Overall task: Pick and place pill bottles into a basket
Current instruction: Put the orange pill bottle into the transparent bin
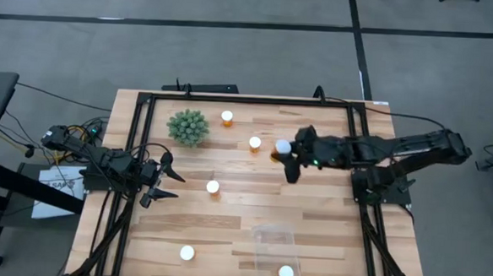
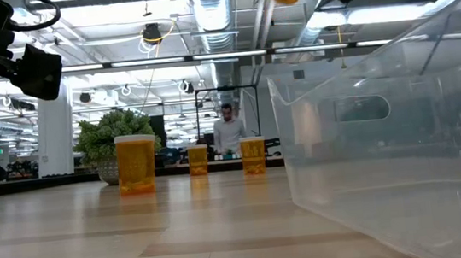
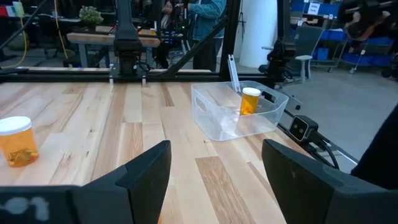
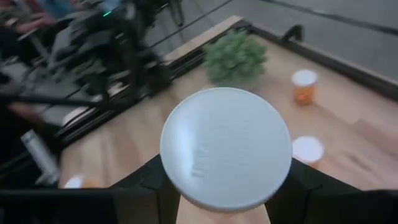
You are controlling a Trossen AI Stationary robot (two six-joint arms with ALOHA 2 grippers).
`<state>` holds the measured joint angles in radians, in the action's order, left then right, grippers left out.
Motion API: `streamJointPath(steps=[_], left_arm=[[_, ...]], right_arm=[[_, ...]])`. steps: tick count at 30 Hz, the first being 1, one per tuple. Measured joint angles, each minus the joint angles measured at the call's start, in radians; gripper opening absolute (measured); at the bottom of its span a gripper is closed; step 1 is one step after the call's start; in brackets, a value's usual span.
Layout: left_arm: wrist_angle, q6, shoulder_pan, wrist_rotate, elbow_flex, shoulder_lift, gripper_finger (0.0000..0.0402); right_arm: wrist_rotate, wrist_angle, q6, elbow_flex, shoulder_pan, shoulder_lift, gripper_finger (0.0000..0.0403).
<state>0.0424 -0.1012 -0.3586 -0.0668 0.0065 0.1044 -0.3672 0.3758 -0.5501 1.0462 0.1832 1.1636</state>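
**One bottle in the basket, one in the air, four still waiting**

Inside the basket (image 1: 274, 256), near the front edge of the surface (image 1: 225, 221), just one pill bottle (image 1: 286, 274) so far. A second bottle (image 1: 283, 147) lifted clear of the wood, clamped between the fingers of the right gripper (image 1: 284, 153), its white cap (image 4: 226, 147) filling the right wrist view with a dark finger on either side. Still standing on the surface: one bottle (image 1: 227, 117) at the far side beside the plant (image 1: 188, 126), another (image 1: 255, 143) just left of the carried one, one (image 1: 213, 187) near the middle, and one (image 1: 187, 253) at the near edge, left of the basket. By that count, roughly a third done once the carried bottle lands.

Right arm reaching in from the right edge, stretched leftward over the far half, well short of the basket. Left gripper (image 1: 161, 183) waiting at the left side, fingers parted and holding nothing.
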Motion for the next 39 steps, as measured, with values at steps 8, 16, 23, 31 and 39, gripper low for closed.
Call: streamJointPath(steps=[8,16,23,31,39], left_arm=[[0.000,0.000,0.000,0.000,0.000,0.000,0.0242],[0.000,0.000,0.000,0.000,0.000,0.000,0.0242],[0.000,0.000,0.000,0.000,0.000,0.000,0.0242],[0.000,0.000,0.000,0.000,0.000,0.000,0.0242],[0.000,0.000,0.000,0.000,0.000,0.000,0.0242]], right_arm=[[0.001,0.071,-0.019,0.000,0.189,-0.043,0.0171],[0.000,0.122,-0.057,0.000,0.435,-0.057,0.0170],[-0.119,0.166,-0.120,0.000,0.676,-0.046,0.0173],[-0.276,0.124,-0.209,-0.077,0.809,0.025,0.0173],[-0.292,-0.105,-0.204,-0.168,0.817,0.159,0.0172]])
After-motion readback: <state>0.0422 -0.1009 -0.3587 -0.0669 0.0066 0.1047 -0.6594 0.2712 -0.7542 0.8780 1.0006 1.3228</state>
